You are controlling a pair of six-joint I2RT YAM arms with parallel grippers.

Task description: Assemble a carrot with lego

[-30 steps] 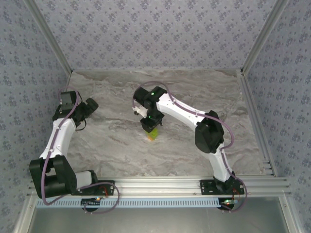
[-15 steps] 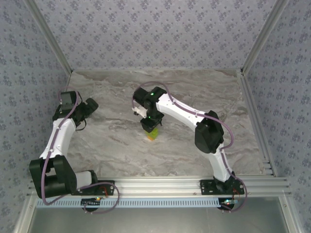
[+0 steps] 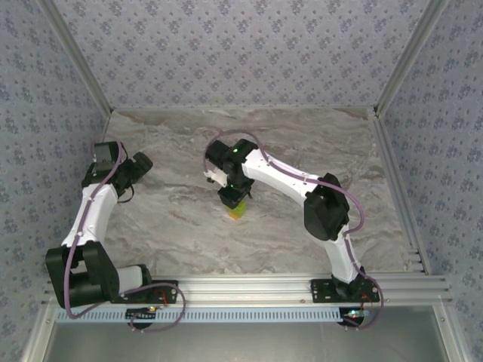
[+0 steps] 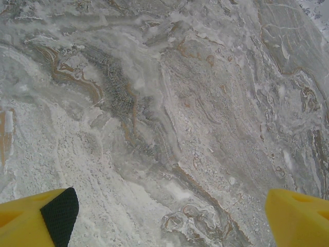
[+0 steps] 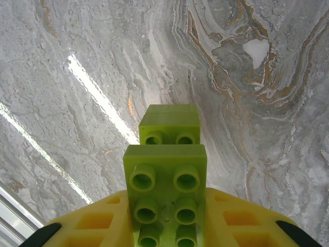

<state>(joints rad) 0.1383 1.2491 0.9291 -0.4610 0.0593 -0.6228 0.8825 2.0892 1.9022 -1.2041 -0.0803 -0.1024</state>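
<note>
Right hand [image 3: 235, 199], gripping carrot [image 3: 237, 211], shifted slightly nearer, toward robot's side

Grey marbled tabletop [image 3: 173, 234], blue floral-patterned walls [image 3: 226, 53], aluminium rails [image 3: 249, 285] along near edge

Grey marble-veined tabletop [image 3: 181, 241] spreading between blue floral wallpapered walls [image 3: 241, 53], aluminium rail [image 3: 249, 285] running along its near edge, aluminium posts [image 3: 74, 53] rising at both back corners

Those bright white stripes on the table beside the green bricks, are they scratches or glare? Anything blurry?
Right wrist view: likely glare, lamp reflections streaking the polished table; the carrot is sharp. Left wrist view: even light; the open left gripper has slightly soft fingertips. Top external view: the carrot is a small blob under the right gripper.
</note>
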